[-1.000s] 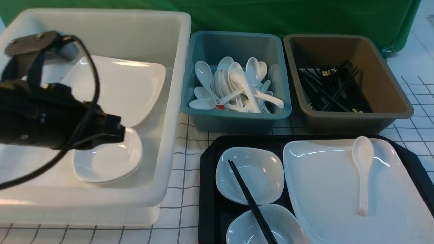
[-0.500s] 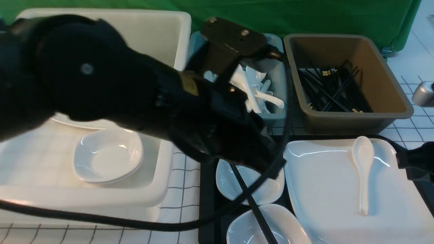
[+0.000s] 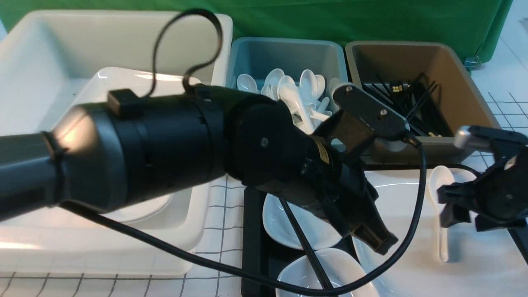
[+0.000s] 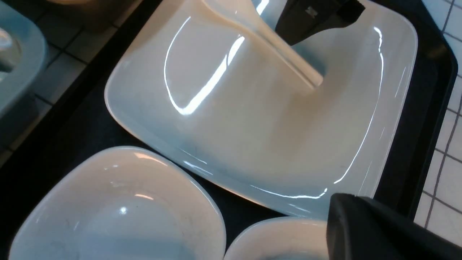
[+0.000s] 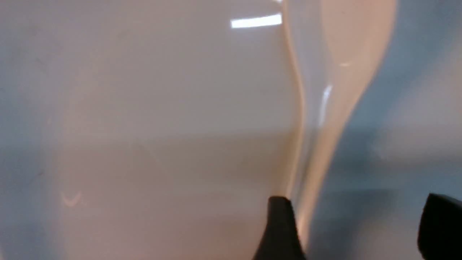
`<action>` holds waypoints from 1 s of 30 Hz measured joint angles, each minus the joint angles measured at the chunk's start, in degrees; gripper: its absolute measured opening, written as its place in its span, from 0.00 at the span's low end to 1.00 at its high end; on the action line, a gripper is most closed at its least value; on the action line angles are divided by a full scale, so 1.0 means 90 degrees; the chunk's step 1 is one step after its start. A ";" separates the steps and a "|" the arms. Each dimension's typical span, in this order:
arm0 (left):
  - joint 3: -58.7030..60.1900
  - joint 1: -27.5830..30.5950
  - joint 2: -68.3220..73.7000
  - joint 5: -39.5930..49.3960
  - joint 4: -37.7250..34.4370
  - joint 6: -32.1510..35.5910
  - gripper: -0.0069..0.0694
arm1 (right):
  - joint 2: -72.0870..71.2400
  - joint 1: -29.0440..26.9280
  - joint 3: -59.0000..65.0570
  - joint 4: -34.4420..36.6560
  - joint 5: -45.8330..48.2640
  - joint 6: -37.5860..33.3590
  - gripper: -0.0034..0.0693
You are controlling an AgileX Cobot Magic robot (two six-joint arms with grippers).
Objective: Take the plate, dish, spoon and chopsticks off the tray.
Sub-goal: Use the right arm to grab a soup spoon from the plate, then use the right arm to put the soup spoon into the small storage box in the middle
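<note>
Both arms swung over the tray: left end effector clenched; right end effector apparently spread astride the spoon.

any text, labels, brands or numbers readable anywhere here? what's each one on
No text in these pictures can be read as words or numbers.
Yellow sticker on the left arm: its print is too blurred to read.
Pale marks on chopstick ends in the brown bin: too small to read.
</note>
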 joint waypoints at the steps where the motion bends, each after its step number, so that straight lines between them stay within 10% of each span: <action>1: 0.0000 0.0000 0.0026 0.0028 0.0015 0.0008 0.09 | 0.0082 0.0089 0.0000 0.0006 -0.0099 -0.0006 0.74; 9: -0.0012 0.0000 0.0044 0.0341 0.0048 0.0013 0.09 | 0.0564 0.0320 -0.0155 -0.0016 -0.0355 -0.0047 0.70; 15: -0.0012 0.0000 0.0044 0.0466 0.0086 0.0007 0.09 | 0.0521 0.0320 -0.0169 -0.0013 -0.0126 -0.0200 0.15; 30: -0.0012 0.0218 -0.1044 0.0213 0.2318 -0.2072 0.09 | -0.1765 0.0625 -0.0430 0.1221 0.1825 -0.1300 0.14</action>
